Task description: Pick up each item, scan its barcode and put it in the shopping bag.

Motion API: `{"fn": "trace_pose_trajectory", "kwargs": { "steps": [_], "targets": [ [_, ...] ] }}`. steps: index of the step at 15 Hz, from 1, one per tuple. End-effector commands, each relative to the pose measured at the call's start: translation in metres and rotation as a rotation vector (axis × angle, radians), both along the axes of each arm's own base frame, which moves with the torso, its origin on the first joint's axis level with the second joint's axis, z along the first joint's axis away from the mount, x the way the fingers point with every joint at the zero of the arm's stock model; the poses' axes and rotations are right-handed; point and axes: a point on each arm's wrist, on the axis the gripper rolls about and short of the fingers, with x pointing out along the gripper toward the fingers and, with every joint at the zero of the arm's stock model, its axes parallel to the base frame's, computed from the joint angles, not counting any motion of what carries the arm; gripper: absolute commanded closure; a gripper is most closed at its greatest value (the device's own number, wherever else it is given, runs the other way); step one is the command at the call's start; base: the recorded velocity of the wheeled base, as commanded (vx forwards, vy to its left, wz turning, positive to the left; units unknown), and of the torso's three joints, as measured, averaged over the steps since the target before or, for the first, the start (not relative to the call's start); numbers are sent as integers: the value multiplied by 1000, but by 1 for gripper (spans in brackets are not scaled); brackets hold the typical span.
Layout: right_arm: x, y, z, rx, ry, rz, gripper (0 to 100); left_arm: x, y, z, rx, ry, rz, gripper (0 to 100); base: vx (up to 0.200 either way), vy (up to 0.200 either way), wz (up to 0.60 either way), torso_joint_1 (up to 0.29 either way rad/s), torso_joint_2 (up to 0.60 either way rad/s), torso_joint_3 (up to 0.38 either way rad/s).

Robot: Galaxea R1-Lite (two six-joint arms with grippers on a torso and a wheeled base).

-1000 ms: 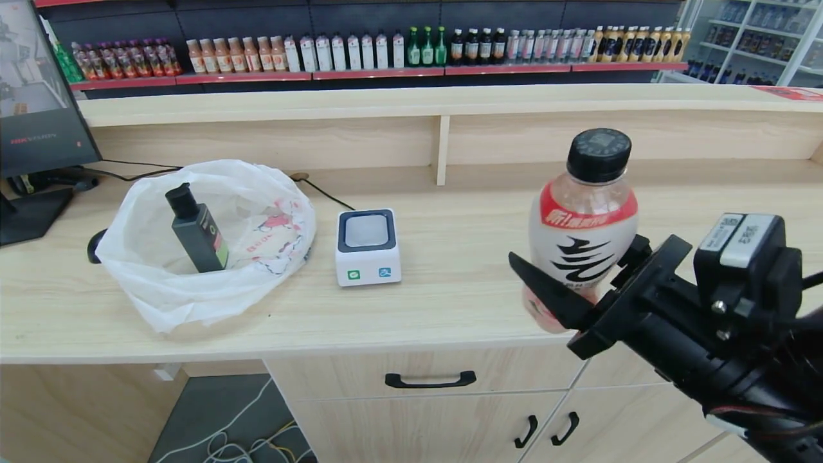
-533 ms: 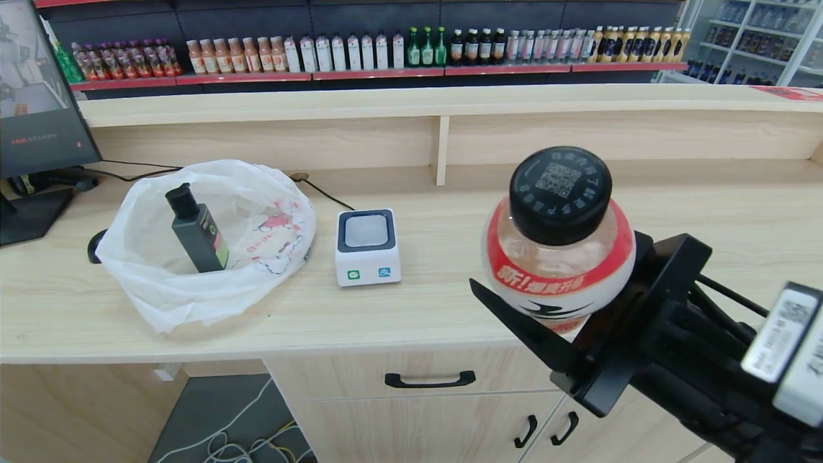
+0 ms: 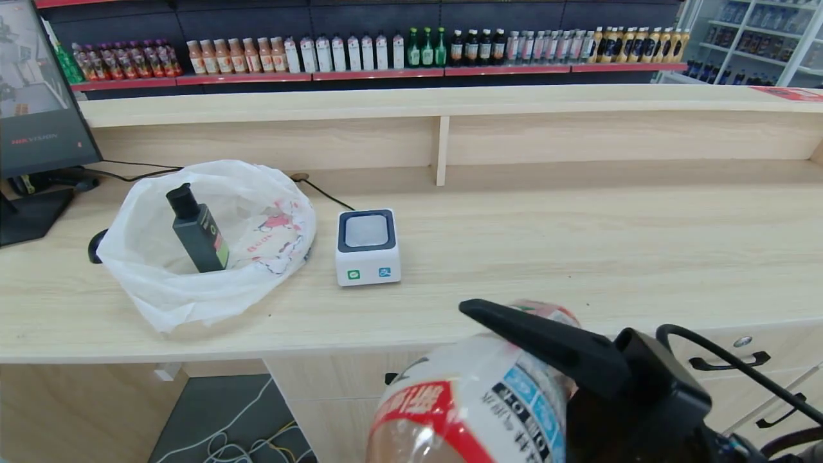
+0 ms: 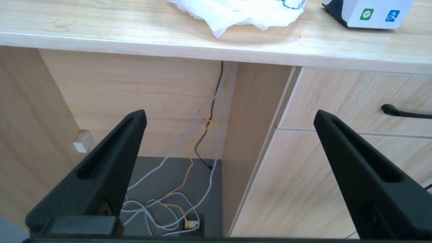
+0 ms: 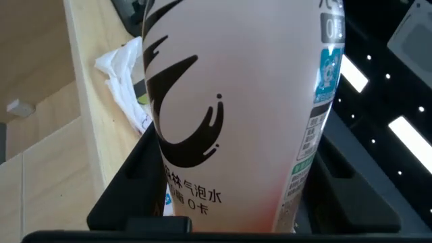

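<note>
Nearest, the right gripper [image 5: 236, 202] is clamped on the drink bottle [image 3: 463, 411], one finger on each side of its body. The bottle is tipped well off upright, its red shoulder band towards the near side. It hangs in the air in front of the worktop's [image 3: 578, 257] near edge, right of centre and over the cabinet fronts.

I judge the bottle moderately heavy if full. Its smooth round label would let it twist or slide between the fingers, and its thin plastic wall would give under a hard squeeze. The mid-body hold looks right, since the neck end would swing.

The left gripper [image 4: 229, 118] hangs a little above worktop height, just out past the near edge on the left, with its fingers spread wide and nothing between them.

On the worktop, the white scanner [image 3: 368, 246] sits left of centre with its window facing up. Just beside it on the left lies the shopping bag [image 3: 148, 270], mouth open, with a dark pump bottle [image 3: 198, 231] standing inside.

Farther left is a monitor [image 3: 38, 103], and the far shelf [image 3: 386, 74] carries rows of drinks.
</note>
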Motion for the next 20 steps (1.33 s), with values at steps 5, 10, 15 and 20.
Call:
{"fn": "trace_pose_trajectory", "kwargs": {
  "steps": [5, 10, 15, 20],
  "targets": [
    [-1, 29, -14, -102, -119, 10, 100, 0, 0, 0, 0, 0, 1, 0, 0, 0, 0, 0, 0, 0],
    [3, 28, -11, -117, -196, -2, 100, 0, 0, 0, 0, 0, 1, 0, 0, 0, 0, 0, 0, 0],
    [3, 25, -10, -134, -245, -31, 100, 0, 0, 0, 0, 0, -1, 0, 0, 0, 0, 0, 0, 0],
    [7, 23, -10, -139, -248, -48, 100, 0, 0, 0, 0, 0, -1, 0, 0, 0, 0, 0, 0, 0]
  ]
}}
